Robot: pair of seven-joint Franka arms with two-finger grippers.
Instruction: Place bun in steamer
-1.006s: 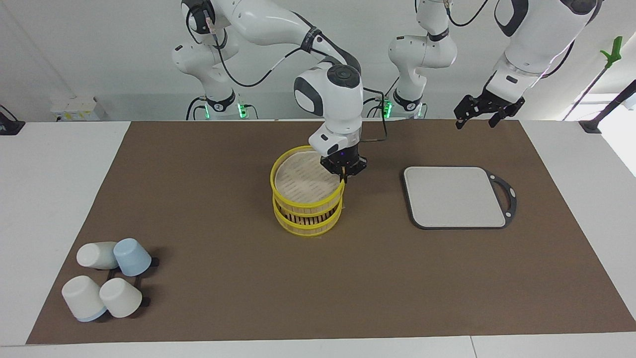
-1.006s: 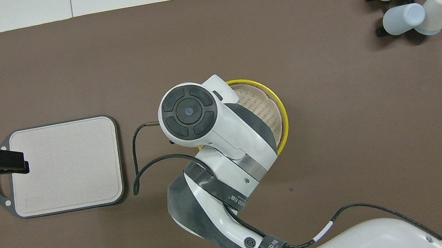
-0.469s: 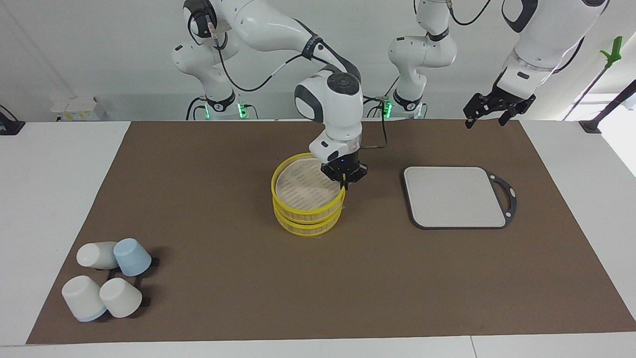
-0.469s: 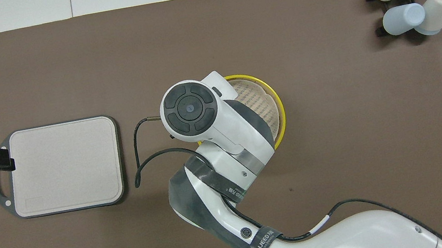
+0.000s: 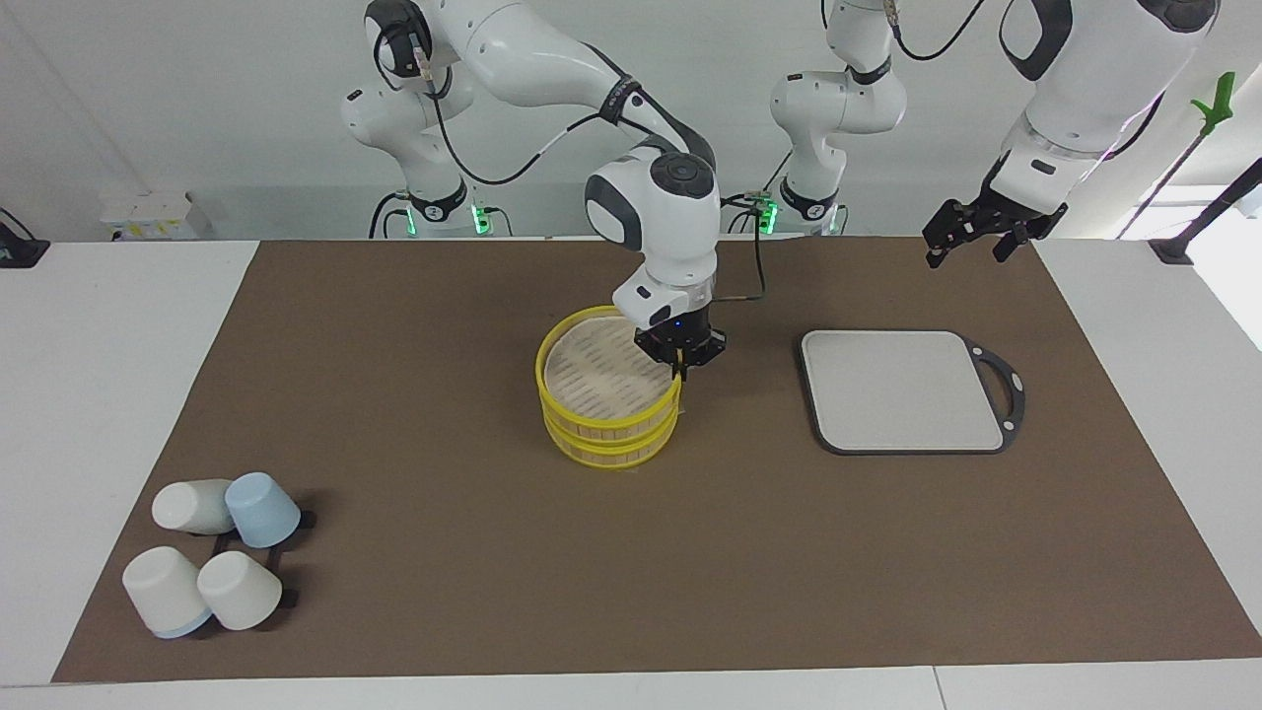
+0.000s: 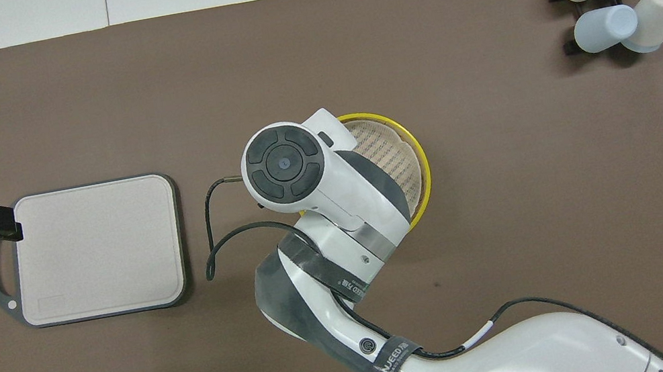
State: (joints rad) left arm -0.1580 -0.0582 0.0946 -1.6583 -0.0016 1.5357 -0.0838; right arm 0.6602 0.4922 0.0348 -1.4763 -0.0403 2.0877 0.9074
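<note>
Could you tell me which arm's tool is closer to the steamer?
Right. The right tool is shut on the steamer rim at the side toward the grey board; the left tool hangs open over the mat's edge.

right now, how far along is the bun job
Done: nothing sure; no bun shows in either view. In hand: right tool shut on the top rim of the steamer. Left tool waits open over the handle of the board. Left: the bun, unless hidden inside.
</note>
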